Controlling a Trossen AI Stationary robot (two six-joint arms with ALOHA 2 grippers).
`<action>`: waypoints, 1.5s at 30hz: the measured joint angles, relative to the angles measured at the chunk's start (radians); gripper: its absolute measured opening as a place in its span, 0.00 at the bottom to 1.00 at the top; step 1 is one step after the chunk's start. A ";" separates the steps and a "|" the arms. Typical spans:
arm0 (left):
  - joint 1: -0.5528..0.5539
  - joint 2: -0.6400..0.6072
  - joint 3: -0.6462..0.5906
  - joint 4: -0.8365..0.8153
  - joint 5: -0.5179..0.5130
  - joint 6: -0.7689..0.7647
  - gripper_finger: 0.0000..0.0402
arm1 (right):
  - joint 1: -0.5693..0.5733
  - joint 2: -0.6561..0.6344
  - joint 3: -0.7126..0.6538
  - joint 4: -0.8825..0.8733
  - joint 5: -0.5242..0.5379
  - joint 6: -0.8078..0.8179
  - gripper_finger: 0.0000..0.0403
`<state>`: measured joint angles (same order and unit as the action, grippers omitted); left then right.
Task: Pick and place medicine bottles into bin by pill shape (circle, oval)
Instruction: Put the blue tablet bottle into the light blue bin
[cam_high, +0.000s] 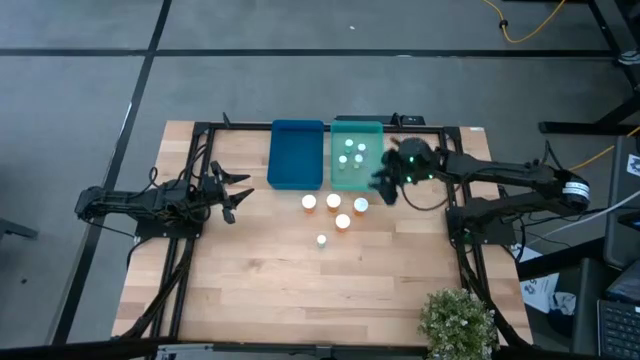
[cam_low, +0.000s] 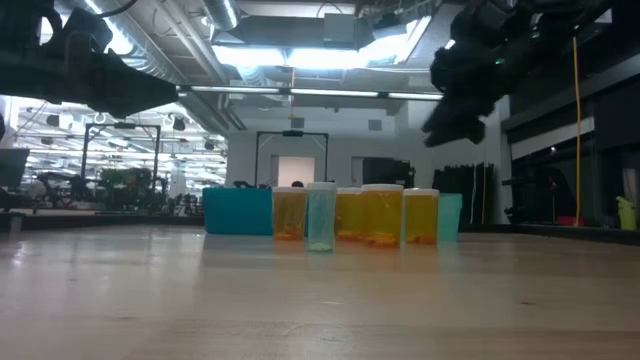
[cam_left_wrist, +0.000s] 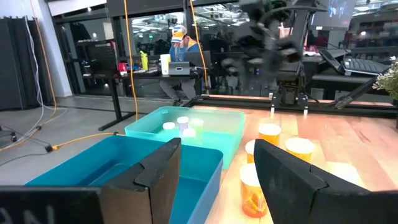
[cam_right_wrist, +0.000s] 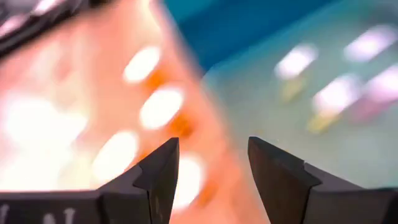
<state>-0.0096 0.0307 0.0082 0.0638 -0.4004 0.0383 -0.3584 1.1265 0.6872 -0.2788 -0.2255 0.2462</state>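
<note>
Fingers of my right hand stand wide and empty, above the teal bin's near right corner. Four pale bottles lie in that bin; the blue bin beside it holds none. Four amber bottles and one pale bottle stand mid-bench. My left hand waits open near the left edge.

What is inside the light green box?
The teal bin holds small pale bottles with white caps. The high view shows about four; the left wrist view shows four. The pills inside them cannot be made out.
</note>
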 joint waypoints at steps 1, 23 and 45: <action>0.000 0.000 0.000 0.000 0.000 0.000 0.48 | 0.025 -0.001 0.000 -0.036 -0.028 0.009 0.48; 0.000 0.000 0.000 0.000 -0.002 -0.002 0.48 | 0.549 0.005 -0.185 0.202 0.123 0.115 0.48; 0.000 0.000 0.000 0.000 -0.003 0.208 0.48 | 0.688 0.507 0.130 0.291 0.373 0.070 0.48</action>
<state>-0.0093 0.0303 0.0084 0.0637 -0.4029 0.2467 0.3299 1.6335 0.8172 0.0125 0.1473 0.3165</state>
